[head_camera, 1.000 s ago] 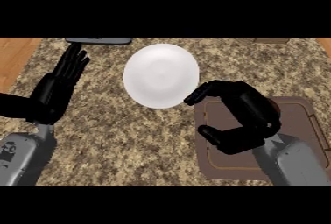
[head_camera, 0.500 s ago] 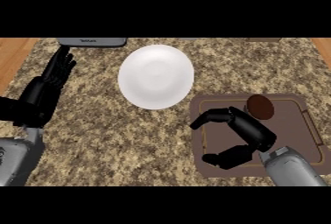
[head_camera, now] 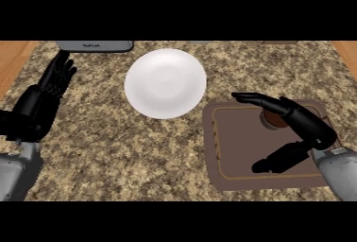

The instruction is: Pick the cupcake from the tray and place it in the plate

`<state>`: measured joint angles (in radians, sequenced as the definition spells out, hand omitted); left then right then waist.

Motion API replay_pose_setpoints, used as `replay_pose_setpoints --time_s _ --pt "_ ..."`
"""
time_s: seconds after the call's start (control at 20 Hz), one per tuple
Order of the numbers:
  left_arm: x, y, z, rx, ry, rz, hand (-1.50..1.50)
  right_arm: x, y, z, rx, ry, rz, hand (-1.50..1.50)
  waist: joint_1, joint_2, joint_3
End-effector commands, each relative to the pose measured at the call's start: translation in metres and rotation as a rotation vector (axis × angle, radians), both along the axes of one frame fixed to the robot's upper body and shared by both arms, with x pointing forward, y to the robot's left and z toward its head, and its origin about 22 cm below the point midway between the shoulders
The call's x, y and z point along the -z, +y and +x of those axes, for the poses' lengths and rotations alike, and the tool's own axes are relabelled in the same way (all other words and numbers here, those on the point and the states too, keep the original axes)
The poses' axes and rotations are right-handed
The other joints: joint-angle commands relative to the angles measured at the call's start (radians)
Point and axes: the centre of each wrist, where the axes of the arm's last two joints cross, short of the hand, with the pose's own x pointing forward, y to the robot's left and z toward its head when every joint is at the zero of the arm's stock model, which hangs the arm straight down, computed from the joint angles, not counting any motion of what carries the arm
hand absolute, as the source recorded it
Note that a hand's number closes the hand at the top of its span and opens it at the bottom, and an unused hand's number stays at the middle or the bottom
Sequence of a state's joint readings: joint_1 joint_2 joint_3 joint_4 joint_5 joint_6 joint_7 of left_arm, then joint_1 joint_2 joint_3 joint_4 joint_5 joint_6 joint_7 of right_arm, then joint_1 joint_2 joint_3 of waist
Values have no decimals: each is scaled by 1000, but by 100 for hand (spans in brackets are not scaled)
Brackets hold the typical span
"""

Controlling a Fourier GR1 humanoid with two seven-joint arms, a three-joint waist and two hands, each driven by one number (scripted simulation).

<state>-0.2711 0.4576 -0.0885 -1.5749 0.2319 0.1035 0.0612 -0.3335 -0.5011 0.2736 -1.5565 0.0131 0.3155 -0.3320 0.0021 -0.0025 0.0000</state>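
bare counter (head_camera: 125, 142) between tray (head_camera: 237, 142), plate (head_camera: 165, 82)

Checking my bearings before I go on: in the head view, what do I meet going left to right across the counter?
Left hand resting open at the left edge → white plate → brown tray → cupcake on the tray, with the right hand over it.

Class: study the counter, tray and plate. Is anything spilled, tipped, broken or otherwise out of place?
Nothing stands out. The white plate lies bare on the counter, the brown tray sits beside it, and the cupcake is on the tray, partly hidden behind the open right hand. No spills show.
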Motion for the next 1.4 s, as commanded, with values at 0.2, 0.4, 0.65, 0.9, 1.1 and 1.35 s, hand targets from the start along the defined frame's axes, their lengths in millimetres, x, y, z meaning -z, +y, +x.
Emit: replay_pose_setpoints --time_s 0.2,0.4,0.65,0.9,1.1,1.35 --pt "-2 3 1 -16 -5 -1 0 -96 -26 14 145 -77 -537 -150 -5 -2 -4" --pt "-1 -3 1 -14 5 17 0 -116 -13 11 156 -50 -821 -150 2 -2 -4" --pt "-5 1 4 6 4 22 0 -112 -4 11 89 71 -1078 -150 4 2 -2" --pt "-8 -7 -3 7 9 1 0 -105 17 17 98 93 -1156 -150 7 2 0" --pt "-2 1 2 2 -7 10 0 -95 18 24 136 68 -1166 -150 3 3 0" --pt "3 -4 -1 14 -3 5 0 -72 30 31 222 28 -1260 -150 6 4 0"
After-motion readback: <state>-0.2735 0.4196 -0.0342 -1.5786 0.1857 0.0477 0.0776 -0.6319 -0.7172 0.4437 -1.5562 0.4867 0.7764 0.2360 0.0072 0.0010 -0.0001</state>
